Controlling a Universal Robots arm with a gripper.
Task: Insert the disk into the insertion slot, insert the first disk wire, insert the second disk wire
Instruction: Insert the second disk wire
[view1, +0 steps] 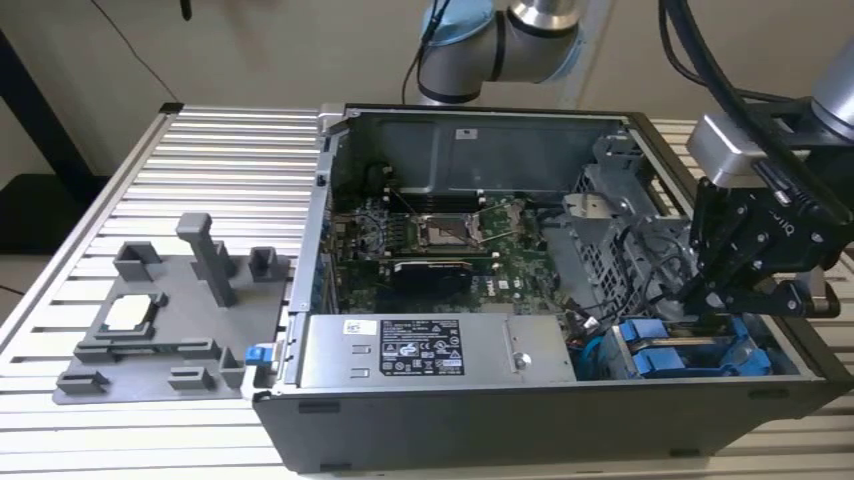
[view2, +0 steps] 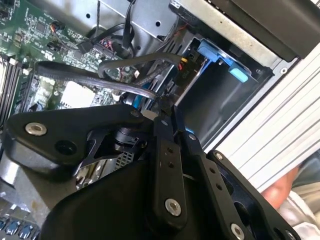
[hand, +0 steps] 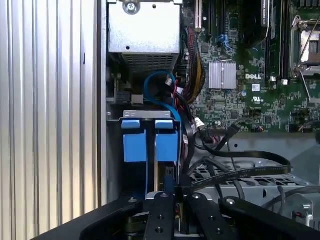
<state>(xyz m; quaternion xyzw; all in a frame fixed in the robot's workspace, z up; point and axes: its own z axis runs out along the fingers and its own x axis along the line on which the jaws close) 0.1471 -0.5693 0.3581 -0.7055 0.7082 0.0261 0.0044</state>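
The disk sits in the insertion slot (view1: 747, 345) of the grey drive cage at the case's front corner, on the exterior view's right. Only its bright blue carrier (view1: 663, 357) (hand: 166, 142) (view2: 220, 57) shows, next to a second blue carrier (hand: 135, 142). My black gripper (view1: 705, 300) (hand: 169, 187) (view2: 167, 107) hangs directly over the blue carriers. Its fingers (hand: 159, 210) are close together, pinching the dark end of a flat black disk wire (hand: 250, 172) (view2: 135, 62). That wire loops away from the cage. A blue cable (hand: 157, 90) curves nearby.
The open computer case holds a green motherboard (view1: 427, 235) and a grey power supply box (view1: 427, 350). Bundled wires (hand: 192, 75) crowd the space beside the cage. A grey fixture plate (view1: 160, 310) lies on the slatted table (view1: 200, 150) at the exterior view's left.
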